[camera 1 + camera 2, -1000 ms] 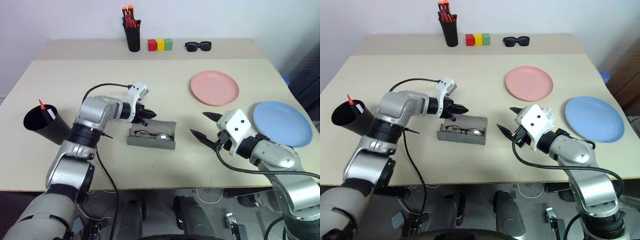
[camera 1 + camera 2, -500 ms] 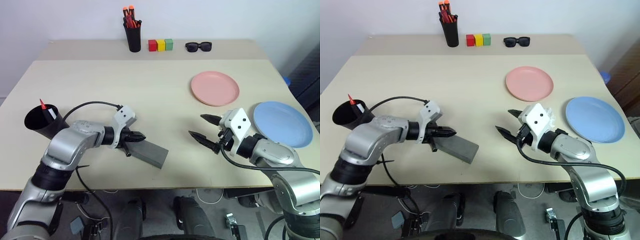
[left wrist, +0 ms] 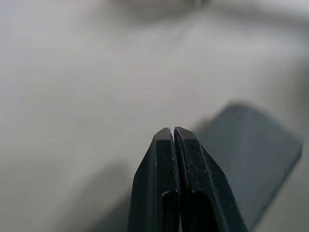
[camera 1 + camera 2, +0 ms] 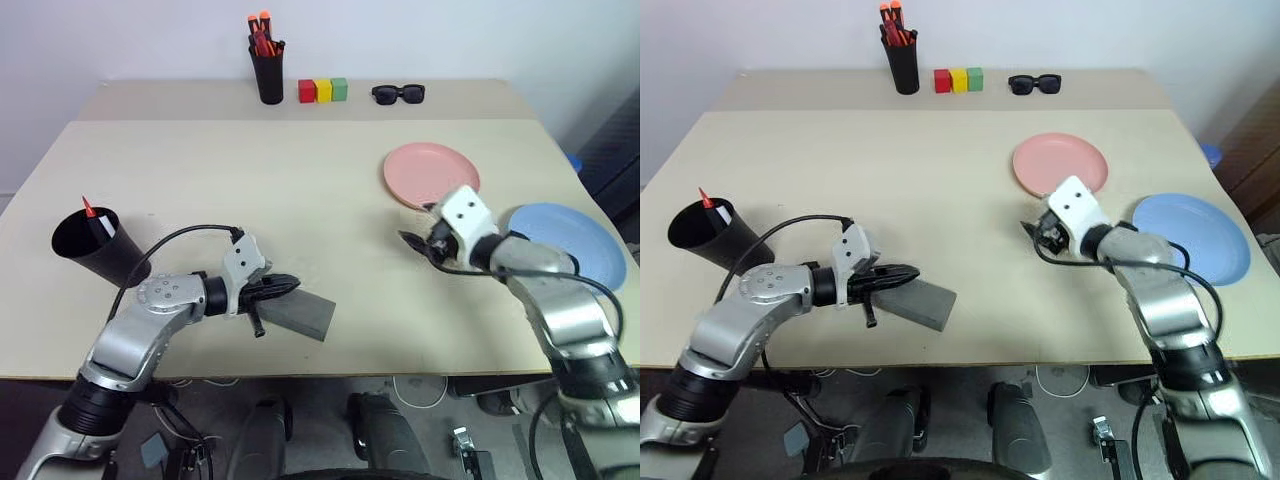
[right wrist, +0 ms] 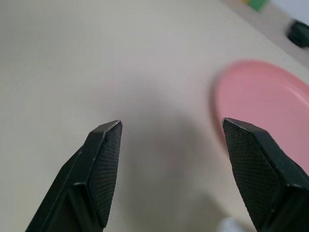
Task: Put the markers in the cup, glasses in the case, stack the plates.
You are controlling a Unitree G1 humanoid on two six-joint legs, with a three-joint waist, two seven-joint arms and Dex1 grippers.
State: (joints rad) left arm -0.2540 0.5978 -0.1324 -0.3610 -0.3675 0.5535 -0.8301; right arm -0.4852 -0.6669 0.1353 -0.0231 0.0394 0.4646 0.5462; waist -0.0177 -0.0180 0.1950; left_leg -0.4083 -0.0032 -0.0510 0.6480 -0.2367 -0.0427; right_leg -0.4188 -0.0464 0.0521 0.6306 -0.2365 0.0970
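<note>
Step in hand, as judged: plate stacking. The case [image 4: 298,312] is seen closed near the front edge of the table [image 4: 200,180], so the glasses step looks done; the glasses themselves cannot be seen, presumably inside.

Right gripper [image 4: 415,243] is held wide, nothing in it, poised just off the near rim of the pink plate [image 4: 431,176]. In the right wrist view the two fingers [image 5: 104,162] are spread apart with the pink plate's edge ahead of one of them. The blue plate [image 4: 566,245] lies flat beside the right forearm, apart from the pink one; the plates are not stacked yet.

Next move, as judged: one finger has to be slid under the thin rim and the other brought onto the top face before pinching. The plate is light and smooth, so it is likely to be pushed along the table rather than caught. It then has to be lifted onto the slightly larger blue plate.

Left gripper [image 4: 285,284] is pinched fully together, empty, lying at the closed case's upper edge; contact cannot be confirmed.

Containers:
- cup [image 4: 92,248], at the left edge, upright: red marker [image 4: 86,208] and white marker [image 4: 100,226] are seen inside.
- pen holder [image 4: 266,72], at the back: orange-capped pens are held, not task items.
</note>
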